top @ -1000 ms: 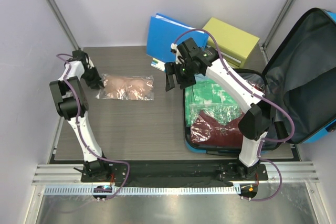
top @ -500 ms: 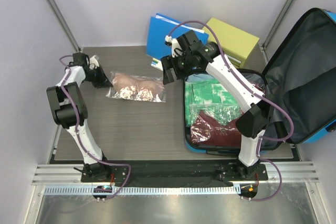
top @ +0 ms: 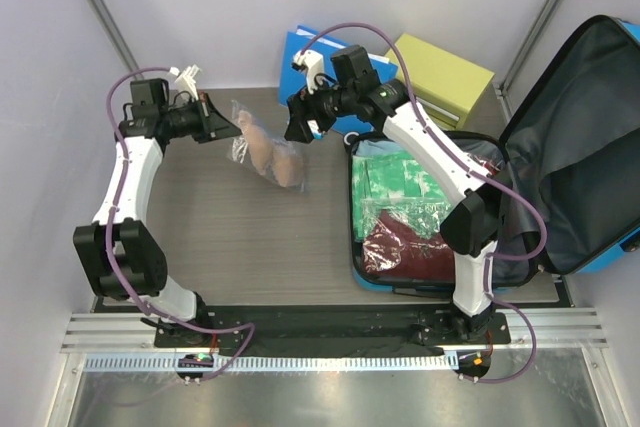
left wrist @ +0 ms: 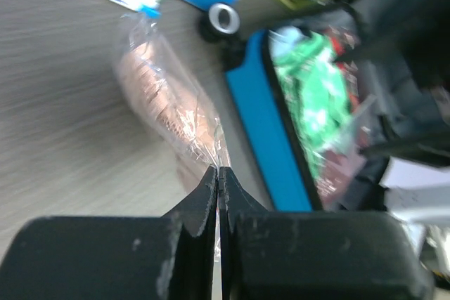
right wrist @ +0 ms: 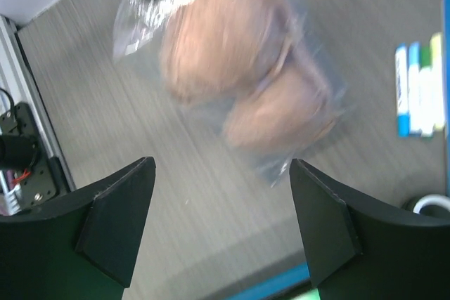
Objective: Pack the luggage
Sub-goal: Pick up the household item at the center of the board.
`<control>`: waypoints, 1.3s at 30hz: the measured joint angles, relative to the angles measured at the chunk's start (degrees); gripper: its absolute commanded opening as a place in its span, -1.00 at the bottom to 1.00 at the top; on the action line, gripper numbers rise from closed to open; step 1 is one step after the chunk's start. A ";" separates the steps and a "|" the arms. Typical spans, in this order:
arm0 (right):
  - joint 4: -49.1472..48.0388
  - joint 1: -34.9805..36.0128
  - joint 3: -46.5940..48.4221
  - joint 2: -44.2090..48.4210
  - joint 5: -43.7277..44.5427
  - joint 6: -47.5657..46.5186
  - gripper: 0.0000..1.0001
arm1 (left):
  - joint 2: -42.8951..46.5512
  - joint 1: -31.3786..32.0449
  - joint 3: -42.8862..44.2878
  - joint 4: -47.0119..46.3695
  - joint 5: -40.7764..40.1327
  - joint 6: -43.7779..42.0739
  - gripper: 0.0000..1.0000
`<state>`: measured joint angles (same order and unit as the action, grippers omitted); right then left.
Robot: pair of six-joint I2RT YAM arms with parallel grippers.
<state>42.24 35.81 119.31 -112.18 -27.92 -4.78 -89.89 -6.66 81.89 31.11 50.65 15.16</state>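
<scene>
- Grey wood-grain bench (top: 250, 237), near side: at right the bright-blue luggage (top: 580, 127) lies open, lid leaning back, with a maroon packet (top: 405, 247) and green packets (top: 400, 187) already inside.
- Mid-bench: the clear plastic bag (top: 268, 152) of tan cloth, lying flat a second ago, is now raised by one corner and has swung closer to the luggage's left wall. Whether its lower end still touches the bench is unclear.
- The left hand (top: 222, 125) is clamped on that corner, fingers pressed together over the film.
- The right hand (top: 300, 125), fingers spread wide, has come across to just beside the bag, gripping nothing.
- Farther back: a blue folder (top: 310, 57) and a yellow-green box (top: 445, 72).
- The bag looks bound for the luggage next, perhaps by a handover.
</scene>
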 measured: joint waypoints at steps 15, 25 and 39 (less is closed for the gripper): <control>-13.53 -0.63 -0.28 -1.33 -11.98 0.83 0.74 | 5.35 3.65 -2.67 0.33 20.92 7.32 -0.99; -21.27 -1.77 -14.86 2.05 -19.41 7.15 0.75 | 6.36 8.20 -2.69 -2.21 30.25 14.75 -0.99; -42.21 -8.11 -30.25 15.04 -23.02 28.98 0.58 | 10.75 11.91 -4.17 -2.64 32.70 18.97 -1.00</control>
<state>0.03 27.70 89.06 -97.14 -50.94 24.21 -79.13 5.26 77.71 28.47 83.35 34.13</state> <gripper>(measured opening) 0.819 0.003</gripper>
